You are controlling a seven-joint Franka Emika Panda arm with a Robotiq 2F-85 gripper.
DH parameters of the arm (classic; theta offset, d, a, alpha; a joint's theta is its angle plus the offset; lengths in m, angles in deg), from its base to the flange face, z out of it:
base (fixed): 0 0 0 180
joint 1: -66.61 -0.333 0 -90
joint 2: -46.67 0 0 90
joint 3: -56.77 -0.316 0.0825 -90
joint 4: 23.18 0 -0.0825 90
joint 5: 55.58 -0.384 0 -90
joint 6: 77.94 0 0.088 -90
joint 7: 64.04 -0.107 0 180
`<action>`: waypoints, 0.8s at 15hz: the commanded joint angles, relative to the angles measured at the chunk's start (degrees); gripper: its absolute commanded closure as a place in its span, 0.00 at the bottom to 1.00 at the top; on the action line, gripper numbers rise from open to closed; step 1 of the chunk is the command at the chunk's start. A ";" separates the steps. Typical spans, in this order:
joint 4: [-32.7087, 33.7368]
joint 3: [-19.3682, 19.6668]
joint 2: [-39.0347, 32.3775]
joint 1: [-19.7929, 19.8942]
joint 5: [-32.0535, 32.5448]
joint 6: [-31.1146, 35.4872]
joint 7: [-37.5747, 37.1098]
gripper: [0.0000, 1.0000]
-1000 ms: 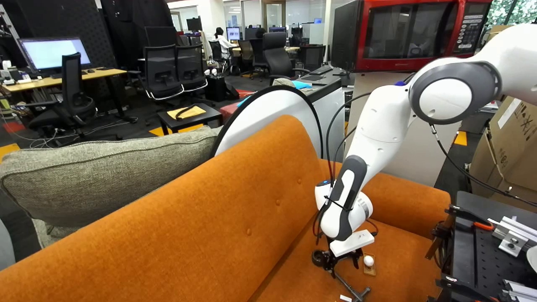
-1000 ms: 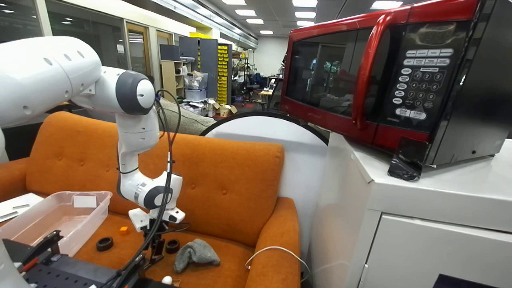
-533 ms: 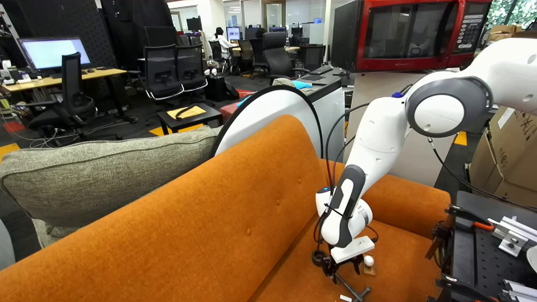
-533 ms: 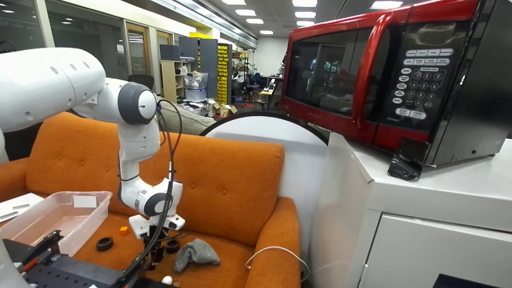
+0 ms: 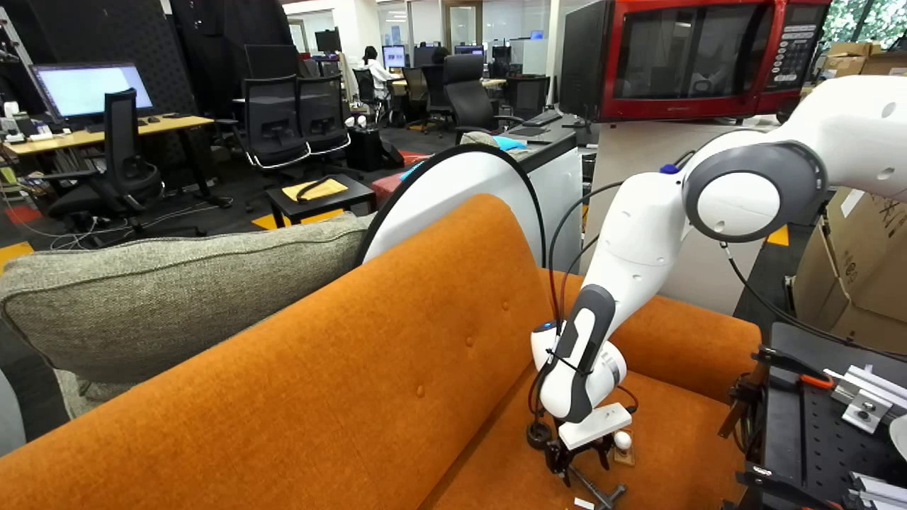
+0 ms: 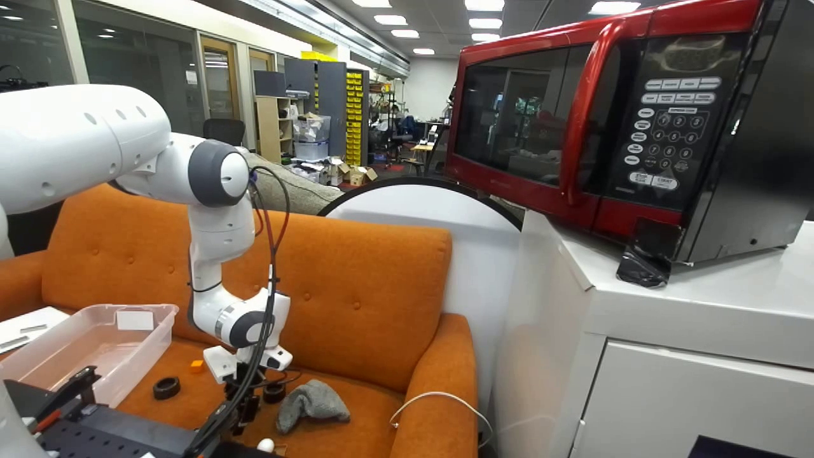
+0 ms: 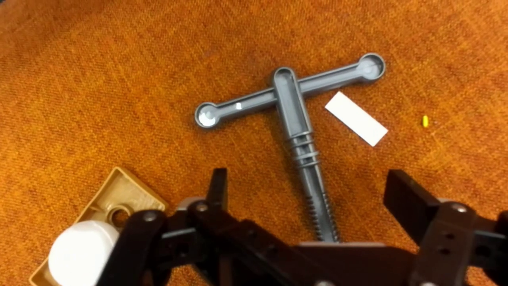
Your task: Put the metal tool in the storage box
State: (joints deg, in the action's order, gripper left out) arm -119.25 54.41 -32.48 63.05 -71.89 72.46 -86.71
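Observation:
The metal tool point(image 7: 293, 111) is a grey T-shaped piece with a ridged shaft, lying flat on the orange sofa seat. In an exterior view the tool point(image 5: 601, 491) shows partly below the gripper. My gripper point(image 7: 308, 176) is open and empty. Its fingers stand apart on either side of the shaft in the wrist view, above the seat and not touching the tool. The shaft's lower end is hidden behind the gripper body. The gripper also shows in both exterior views point(image 5: 585, 469) point(image 6: 241, 413). The storage box point(image 6: 149, 362) is a clear plastic bin at the left of an exterior view.
A white ball point(image 7: 82, 253) sits on a tan tray point(image 7: 127, 193) beside the gripper. A white strip point(image 7: 356, 118) lies near the tool. Black rings point(image 6: 166, 388), an orange block point(image 6: 197, 366) and a grey cloth point(image 6: 313, 405) lie on the seat. The sofa backrest point(image 5: 397, 368) rises behind.
The arm has lowered, bringing my gripper down closer to the tool and seat. The gripper has also tilted or shifted slightly. The tool and box have not moved.

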 commanded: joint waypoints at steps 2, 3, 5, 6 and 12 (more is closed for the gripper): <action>2.89 0.08 -1.36 0.51 0.08 -3.42 1.22 0.00; 3.47 0.24 -1.79 0.43 0.09 -3.77 1.04 0.10; 4.17 0.35 -2.32 0.50 0.11 -4.43 1.09 0.34; 4.53 0.41 -2.55 0.49 0.11 -4.70 1.05 0.43; 5.73 0.33 -2.94 0.59 0.06 -5.28 1.20 0.84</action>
State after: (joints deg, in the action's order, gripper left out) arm -114.93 54.82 -34.87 63.06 -71.89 69.17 -86.64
